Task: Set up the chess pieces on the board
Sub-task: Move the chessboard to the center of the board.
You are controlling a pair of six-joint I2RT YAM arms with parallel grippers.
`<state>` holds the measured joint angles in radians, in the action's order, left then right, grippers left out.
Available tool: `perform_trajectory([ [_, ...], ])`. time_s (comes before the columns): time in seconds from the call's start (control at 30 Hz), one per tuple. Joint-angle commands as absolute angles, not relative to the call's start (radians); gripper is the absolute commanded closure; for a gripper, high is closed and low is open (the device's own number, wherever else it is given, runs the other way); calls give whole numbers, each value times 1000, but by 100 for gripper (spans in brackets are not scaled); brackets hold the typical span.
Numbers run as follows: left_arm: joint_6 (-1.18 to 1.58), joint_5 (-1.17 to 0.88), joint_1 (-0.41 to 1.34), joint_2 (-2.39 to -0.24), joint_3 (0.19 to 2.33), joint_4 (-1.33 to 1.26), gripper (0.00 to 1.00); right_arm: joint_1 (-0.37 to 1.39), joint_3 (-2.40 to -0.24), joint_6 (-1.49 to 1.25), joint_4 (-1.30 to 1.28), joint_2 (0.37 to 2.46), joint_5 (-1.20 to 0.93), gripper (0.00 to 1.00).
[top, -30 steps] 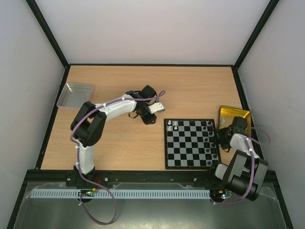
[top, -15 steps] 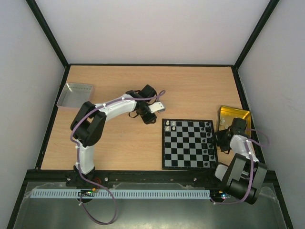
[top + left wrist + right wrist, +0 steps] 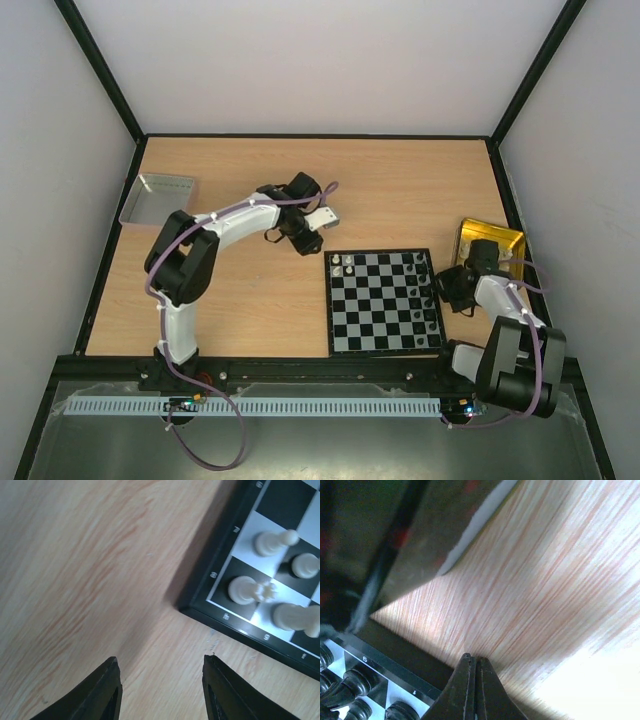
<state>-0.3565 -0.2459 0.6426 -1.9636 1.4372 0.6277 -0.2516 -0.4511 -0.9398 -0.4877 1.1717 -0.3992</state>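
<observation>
The checkered board (image 3: 385, 300) lies on the wooden table at right of centre. White pieces (image 3: 343, 265) stand at its far left corner, black pieces (image 3: 424, 290) along its right edge. My left gripper (image 3: 309, 243) is open and empty, just off the board's far left corner; its wrist view shows the board corner (image 3: 240, 615) with white pieces (image 3: 245, 589) beyond the open fingertips (image 3: 112, 667). My right gripper (image 3: 447, 285) is shut with nothing between its fingers, tips (image 3: 474, 662) low over the table against the board's right border (image 3: 400, 655), beside black pieces (image 3: 355, 685).
A shiny yellow tray (image 3: 492, 243) lies right of the board, close behind my right gripper. A grey metal tray (image 3: 158, 198) sits at the table's far left. Black frame rails edge the table.
The board has slid left across the table, with my shut right gripper moving left against its right edge. My left gripper has shifted slightly left and back.
</observation>
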Motion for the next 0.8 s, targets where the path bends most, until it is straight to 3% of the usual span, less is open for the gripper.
perform_trajectory([
  [0.0,-350,-242,598,-1912,1455,660,51,-208,-417,-997,-546,1219,-415,98],
  [0.17,-363,-242,574,-1885,1419,670,50,-178,-409,-1024,-527,1213,-412,98],
  [0.33,-396,-261,566,-1874,1358,705,65,-170,-409,-1025,-524,1215,-404,98],
  [0.53,-429,-314,569,-1875,1312,744,76,-164,-398,-1026,-509,1221,-403,98],
  [0.77,-439,-428,585,-1898,1290,758,77,-148,-394,-1033,-487,1233,-408,98],
])
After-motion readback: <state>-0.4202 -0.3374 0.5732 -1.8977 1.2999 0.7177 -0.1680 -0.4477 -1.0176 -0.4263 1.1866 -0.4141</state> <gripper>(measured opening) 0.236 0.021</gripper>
